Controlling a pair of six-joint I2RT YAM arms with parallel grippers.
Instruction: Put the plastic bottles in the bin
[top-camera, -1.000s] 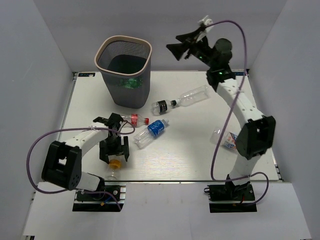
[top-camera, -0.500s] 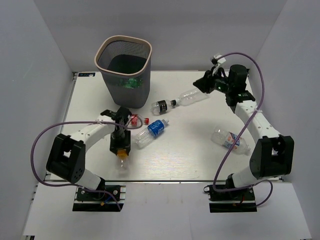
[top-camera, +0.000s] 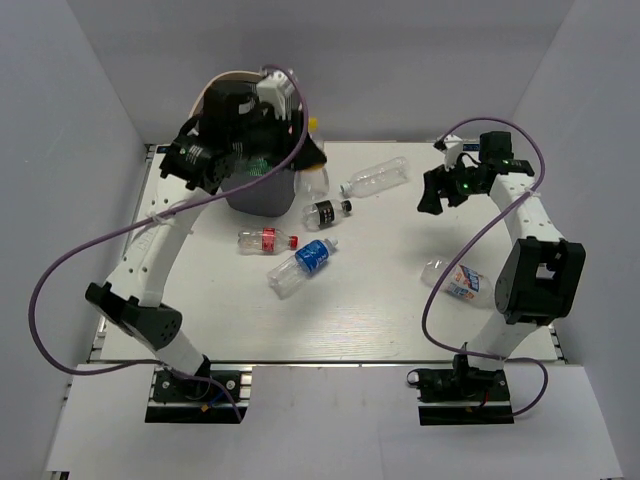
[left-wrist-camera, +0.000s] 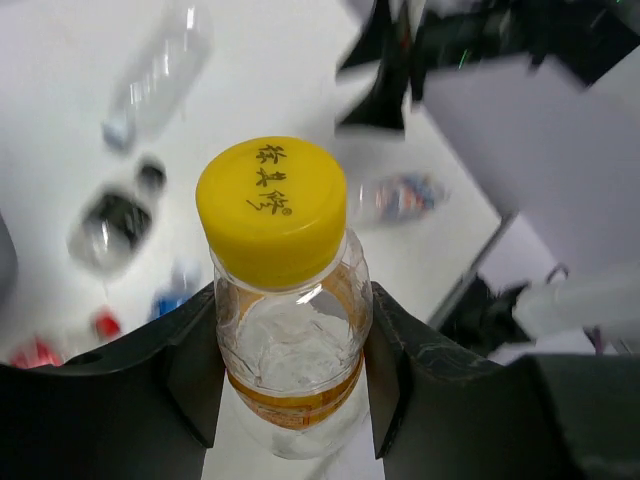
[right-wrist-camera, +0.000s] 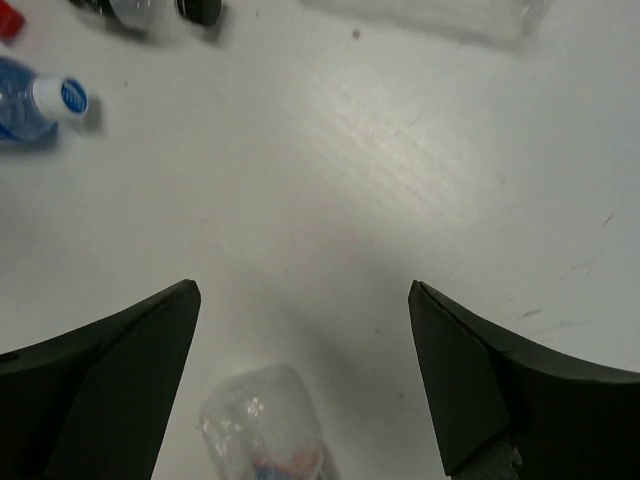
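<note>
Bin (top-camera: 258, 198) far left on table (top-camera: 380, 310); bottles (top-camera: 300, 266) lie right of it.

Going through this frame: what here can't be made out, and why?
Top view: inside of the bin, hidden by the left arm over it.
Left wrist view: background bottles behind the yellow-capped bottle, blurred; labels unreadable.
Right wrist view: the lower bottle, cut off by the bottom edge and blurred.

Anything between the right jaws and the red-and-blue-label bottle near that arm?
Nothing visible: the right gripper is open over bare table, and the bottle lies alone near its jaws.
</note>
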